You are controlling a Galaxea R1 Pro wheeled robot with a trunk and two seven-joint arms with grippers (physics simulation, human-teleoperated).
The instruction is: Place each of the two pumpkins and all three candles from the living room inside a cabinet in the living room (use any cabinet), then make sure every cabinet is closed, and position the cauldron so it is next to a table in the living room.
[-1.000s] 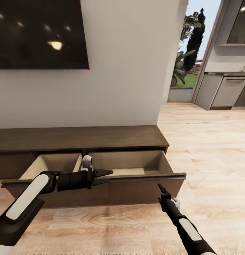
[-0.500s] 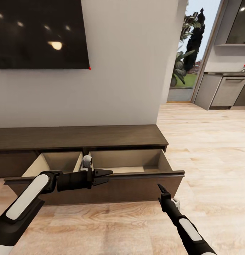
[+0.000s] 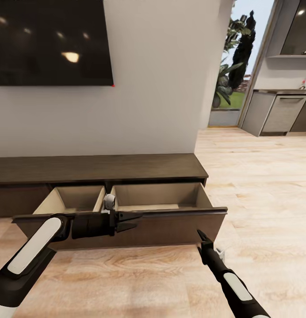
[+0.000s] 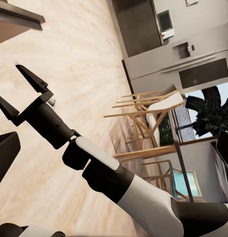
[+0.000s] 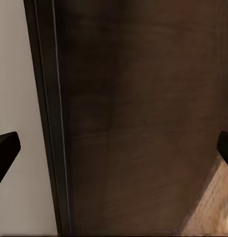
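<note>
The cabinet (image 3: 95,168) runs along the wall under the black TV, and its wide drawer (image 3: 126,227) is pulled out, showing two pale compartments. My left gripper (image 3: 137,221) hovers open at the drawer front's top edge, pointing right, with nothing between its fingers. Lower and to the right, my right gripper (image 3: 200,234) is open and points at the drawer's right end; the dark drawer front (image 5: 143,118) is close up in the right wrist view. The left wrist view looks across at the open right gripper (image 4: 7,81). Pumpkins, candles, cauldron and table are out of view.
The TV (image 3: 51,42) hangs above the cabinet. The wall ends at the right, where light wood floor (image 3: 259,176) leads to a kitchen with grey units (image 3: 281,115) and a plant by a window. Wooden dining chairs (image 4: 143,123) stand off to my right.
The whole picture has shrunk slightly toward its middle, so the camera has backed away a little from the cabinet. Both arms hold the same pose in the view.
</note>
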